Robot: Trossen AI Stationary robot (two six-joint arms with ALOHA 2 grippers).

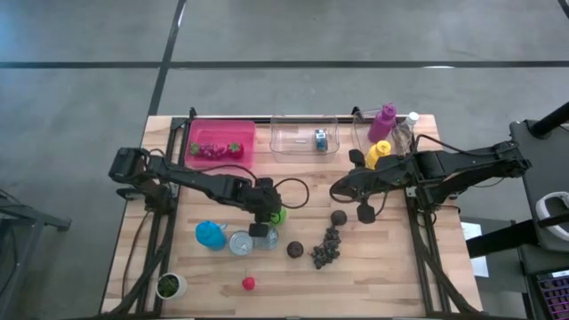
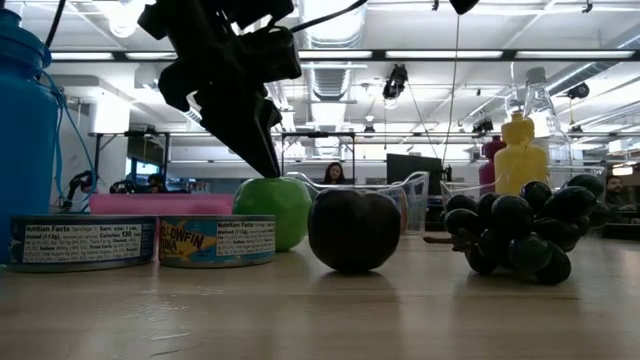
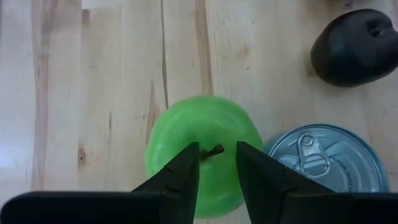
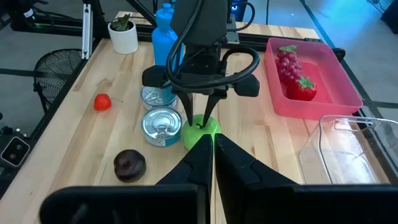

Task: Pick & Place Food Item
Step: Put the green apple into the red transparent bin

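A green apple (image 3: pixel 202 155) stands on the table beside two tins, stem up; it also shows in the high view (image 1: pixel 279 216) and the low view (image 2: pixel 272 212). My left gripper (image 3: pixel 217 155) comes down on it from above, open by a narrow gap, one finger on each side of the stem (image 3: pixel 215 150). In the low view the fingertips (image 2: pixel 272 165) reach the apple's top. My right gripper (image 4: pixel 212 144) is shut and empty, hovering right of the table's middle (image 1: pixel 338 189), pointing toward the apple (image 4: pixel 200 132). My left gripper points down at the apple's top with the stem between its two fingers. Whether the fingertips touch the apple or the stem, I cannot tell. The apple rests on the table.
Two tins (image 1: pixel 241 242) (image 1: pixel 267 237) and a blue bottle (image 1: pixel 211 235) stand close to the apple. A dark plum (image 1: pixel 294 250), dark grapes (image 1: pixel 326 249) and another dark fruit (image 1: pixel 339 217) lie to its right. A pink tray (image 1: pixel 220 142), clear bins (image 1: pixel 305 138) and bottles (image 1: pixel 382 120) line the far edge.
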